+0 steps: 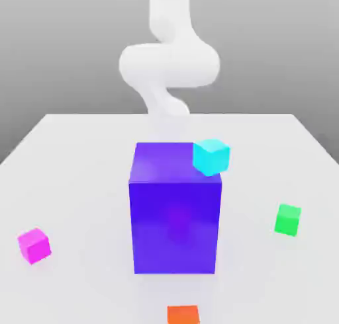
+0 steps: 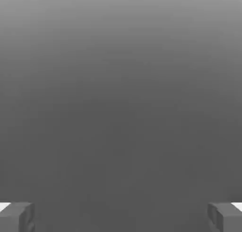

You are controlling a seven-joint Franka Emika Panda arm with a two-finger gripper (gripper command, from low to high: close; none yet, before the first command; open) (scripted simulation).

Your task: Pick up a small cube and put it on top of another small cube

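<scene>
The small magenta cube [image 1: 34, 244] sits on the white table at the exterior view's left, near the front. The small green cube [image 1: 288, 219] rests on the table at the exterior view's right, far from the magenta one. In the hand view my gripper [image 2: 121, 217] is open: its two grey fingertips [image 2: 16, 217] stand wide apart with nothing between them, facing a plain grey background. The white arm [image 1: 169, 61] rises behind the big block at the back of the table.
A big blue-purple block [image 1: 175, 210] stands in the middle of the table, between the two small cubes. A cyan cube [image 1: 212, 157] shows at its upper right corner. An orange cube [image 1: 183, 315] lies at the front edge.
</scene>
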